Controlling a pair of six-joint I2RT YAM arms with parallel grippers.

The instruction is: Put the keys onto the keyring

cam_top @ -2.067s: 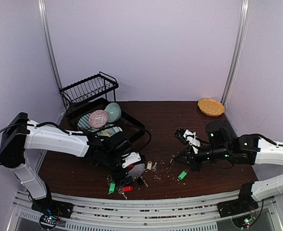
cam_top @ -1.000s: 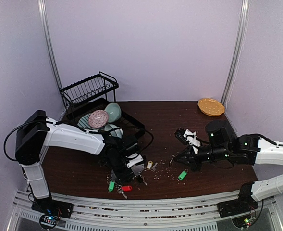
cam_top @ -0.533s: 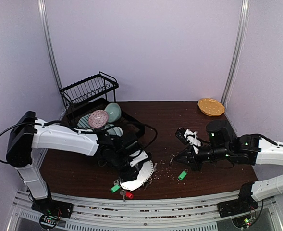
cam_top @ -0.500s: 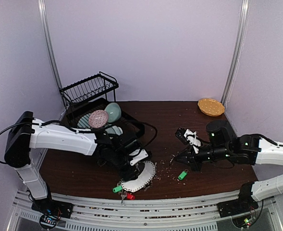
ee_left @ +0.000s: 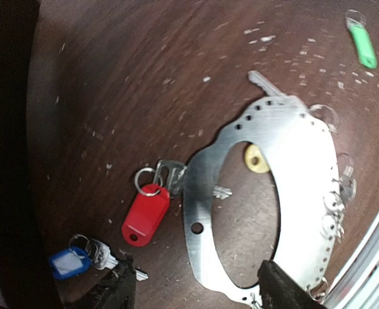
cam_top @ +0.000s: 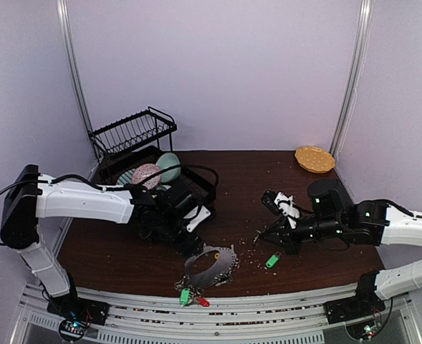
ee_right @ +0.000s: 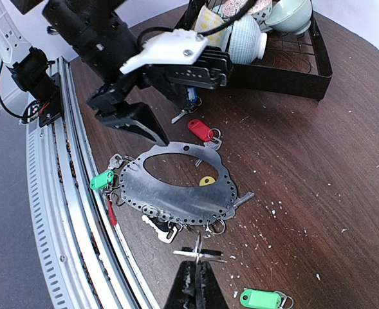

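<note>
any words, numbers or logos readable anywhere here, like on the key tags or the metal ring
No text can be read anywhere.
The blue plastic key tag looks blank on its white face.
The red plastic key tag, the green plastic key tag and the flat silver metal keyring show no writing.

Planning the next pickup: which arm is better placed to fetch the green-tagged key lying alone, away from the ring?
Probably the right. The lone green-tagged key lies close by the right gripper. The left gripper hovers open over the keyring, farther off. The right one is shut and must open first.
</note>
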